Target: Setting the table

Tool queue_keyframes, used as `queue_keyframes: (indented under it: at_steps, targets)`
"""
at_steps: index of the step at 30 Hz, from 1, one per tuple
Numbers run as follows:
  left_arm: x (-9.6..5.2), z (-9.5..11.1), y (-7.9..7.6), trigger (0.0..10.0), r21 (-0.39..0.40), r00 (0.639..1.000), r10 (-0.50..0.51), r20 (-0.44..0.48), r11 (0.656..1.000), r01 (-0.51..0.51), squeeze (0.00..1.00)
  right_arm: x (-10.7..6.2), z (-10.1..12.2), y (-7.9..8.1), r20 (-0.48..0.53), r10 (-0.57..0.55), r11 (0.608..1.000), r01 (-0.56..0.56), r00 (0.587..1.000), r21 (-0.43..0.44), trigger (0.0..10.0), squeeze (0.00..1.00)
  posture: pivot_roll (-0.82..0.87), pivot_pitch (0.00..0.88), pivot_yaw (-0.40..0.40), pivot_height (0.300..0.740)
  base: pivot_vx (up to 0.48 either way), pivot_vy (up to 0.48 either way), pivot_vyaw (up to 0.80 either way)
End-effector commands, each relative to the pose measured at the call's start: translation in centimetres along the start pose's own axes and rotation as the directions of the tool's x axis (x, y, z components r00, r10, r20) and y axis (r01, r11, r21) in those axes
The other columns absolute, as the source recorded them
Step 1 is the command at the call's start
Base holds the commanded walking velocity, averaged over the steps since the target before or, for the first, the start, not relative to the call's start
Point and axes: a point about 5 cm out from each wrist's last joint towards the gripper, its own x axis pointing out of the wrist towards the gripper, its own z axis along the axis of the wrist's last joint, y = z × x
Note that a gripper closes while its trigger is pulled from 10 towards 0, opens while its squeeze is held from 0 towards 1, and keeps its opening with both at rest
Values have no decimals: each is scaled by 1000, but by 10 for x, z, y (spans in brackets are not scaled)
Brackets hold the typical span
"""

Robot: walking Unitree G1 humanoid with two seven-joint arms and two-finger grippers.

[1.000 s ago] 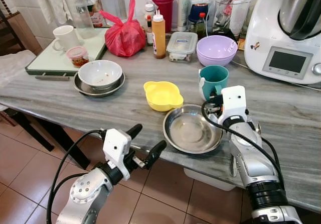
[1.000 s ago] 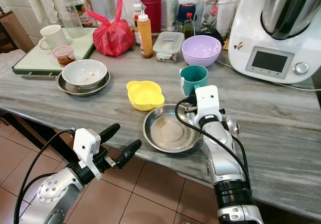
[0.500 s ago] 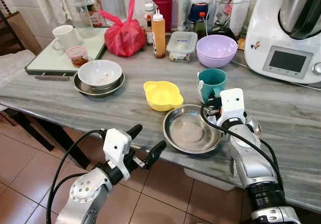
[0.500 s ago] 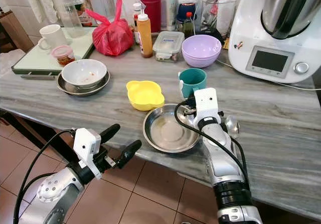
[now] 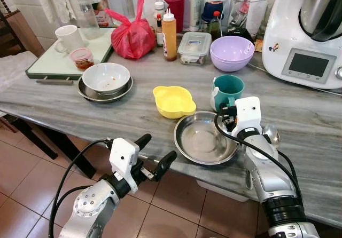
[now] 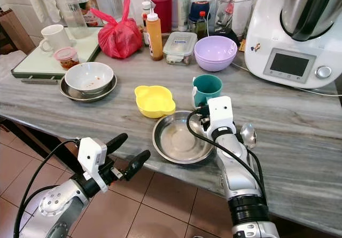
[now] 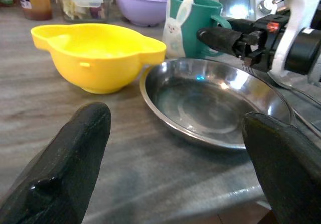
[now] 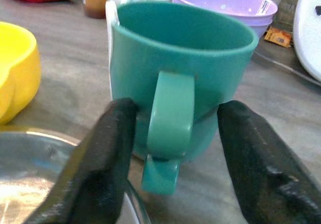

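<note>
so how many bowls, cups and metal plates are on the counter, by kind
bowls: 4 – yellow bowl, two stacked purple bowls, white bowl
cups: 2 – teal mug, white mug
metal plates: 2 – steel plate, steel plate under the white bowl
total: 8

right gripper (image 8: 170, 148) at teal mug (image 8: 180, 78), fingers spread either side of its handle. left gripper (image 5: 155, 153) spread, well short of mug.
</note>
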Motion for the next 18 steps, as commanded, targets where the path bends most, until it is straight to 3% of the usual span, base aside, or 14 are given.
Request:
queue_keyframes:
  at_steps: [1, 9, 18]
  targets:
    - [-1, 3, 4, 10000, 4, 1000, 21, 6, 1000, -21, 0, 0, 14, -2, 63, -12, 1000, 12, 998, -2, 10000, 1000, -119, 83, 56, 740, 0, 0, 0]
    - [-1, 5, 7, 10000, 11, 999, 39, 19, 999, -40, 0, -1, 47, 4, 205, 13, 1000, -7, 979, -27, 10000, 1000, -117, 73, 54, 740, 0, 0, 0]
    - [1, 10, 21, 10000, 42, 986, 152, 63, 987, -155, 0, -13, 38, 14, 230, 47, 998, -36, 972, -50, 10000, 1000, -114, 67, 59, 740, 0, 0, 0]
